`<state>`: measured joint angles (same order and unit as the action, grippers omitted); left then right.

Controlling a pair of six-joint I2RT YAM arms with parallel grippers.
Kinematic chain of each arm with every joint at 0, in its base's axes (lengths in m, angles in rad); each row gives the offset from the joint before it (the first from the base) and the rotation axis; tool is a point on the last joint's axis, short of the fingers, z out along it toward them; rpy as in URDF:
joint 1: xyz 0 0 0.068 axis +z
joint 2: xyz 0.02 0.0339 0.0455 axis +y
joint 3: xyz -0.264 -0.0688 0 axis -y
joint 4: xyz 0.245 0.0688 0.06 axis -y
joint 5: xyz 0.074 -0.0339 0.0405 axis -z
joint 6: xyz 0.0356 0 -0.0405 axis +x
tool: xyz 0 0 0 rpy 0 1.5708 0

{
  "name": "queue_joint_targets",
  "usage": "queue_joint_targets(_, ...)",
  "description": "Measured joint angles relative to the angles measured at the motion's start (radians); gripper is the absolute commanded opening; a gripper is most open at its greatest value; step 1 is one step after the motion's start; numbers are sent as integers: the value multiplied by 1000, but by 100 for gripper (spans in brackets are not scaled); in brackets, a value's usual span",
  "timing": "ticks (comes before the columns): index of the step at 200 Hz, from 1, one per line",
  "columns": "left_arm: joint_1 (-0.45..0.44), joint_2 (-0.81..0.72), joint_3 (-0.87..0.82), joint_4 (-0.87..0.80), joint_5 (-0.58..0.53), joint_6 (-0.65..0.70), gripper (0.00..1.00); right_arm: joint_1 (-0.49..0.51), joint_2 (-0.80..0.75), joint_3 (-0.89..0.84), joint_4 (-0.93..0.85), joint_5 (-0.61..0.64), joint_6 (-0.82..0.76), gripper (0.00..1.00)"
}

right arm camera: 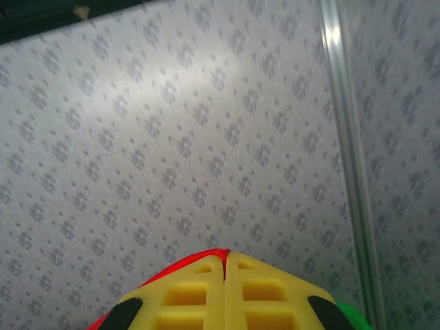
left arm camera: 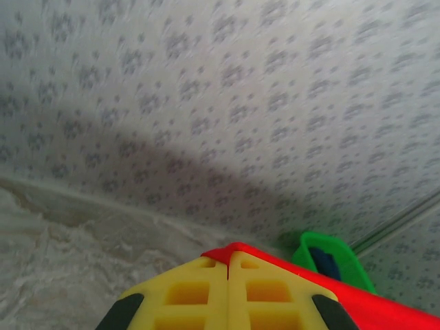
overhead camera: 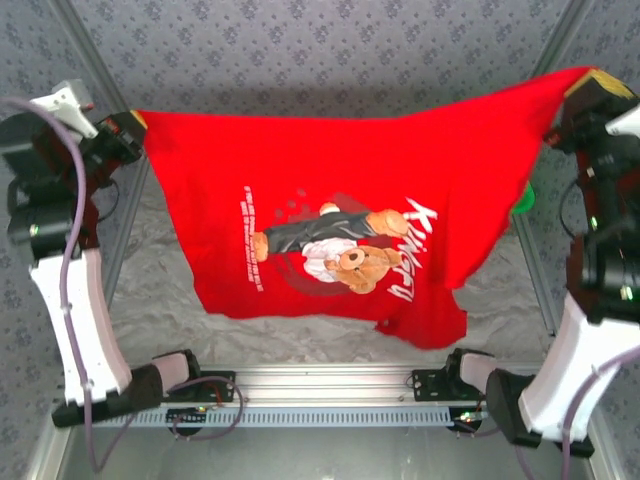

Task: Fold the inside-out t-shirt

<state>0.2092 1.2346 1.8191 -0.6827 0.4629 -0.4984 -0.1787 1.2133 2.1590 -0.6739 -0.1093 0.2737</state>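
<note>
The t-shirt (overhead camera: 330, 190) hangs spread above the table (overhead camera: 150, 295), with its top corners at ten and two o'clock. The left gripper (left arm camera: 228, 258) and right gripper (right arm camera: 225, 258) each pinch a corner. The cloth looks light and limp (likely to sag), so hems are probably the best place to hold it.

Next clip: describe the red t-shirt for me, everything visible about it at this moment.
The red t-shirt looks like soft cloth, printed with a teddy bear in dark trousers, large white lettering and small white text lines. It hangs spread wide, pinched at its upper corners by the shut left gripper and the shut right gripper. Its top edge sags slightly, and a lower corner on the right arm's side droops lowest over the crumpled pale table cover. Whether they touch is unclear.
</note>
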Motion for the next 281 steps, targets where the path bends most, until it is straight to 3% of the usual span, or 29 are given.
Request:
queue_joint_targets(52,-15,243,47,111,-8,-38,0,72,331,-14,203,-39,58,0)
queue_joint_targets(73,-25,344,227,102,-7,-44,0,89,462,127,217,-54,86,0)
queue_joint_targets(98,-27,455,534,63,-8,-39,0,104,604,423,207,-72,120,0)
queue_joint_targets(125,-23,528,834,-16,-3,-26,0,116,592,533,222,-96,154,0)
queue_joint_targets(147,-19,512,888,-82,12,-5,0,124,465,397,239,-127,164,0)
queue_joint_targets(166,-19,412,680,-108,39,19,0,145,306,162,244,-148,159,0)
queue_joint_targets(200,-21,65,-224,33,79,-3,0,218,-38,-422,167,-132,136,0)
queue_joint_targets(216,-35,-33,-543,37,87,-27,0,239,-166,-669,77,-92,124,0)
queue_joint_targets(244,-142,-101,-892,51,90,-61,0,219,-301,-1036,-109,-29,117,0)
queue_joint_targets(281,-240,-111,-1163,100,87,-98,0,131,-303,-1302,-192,-11,128,0)
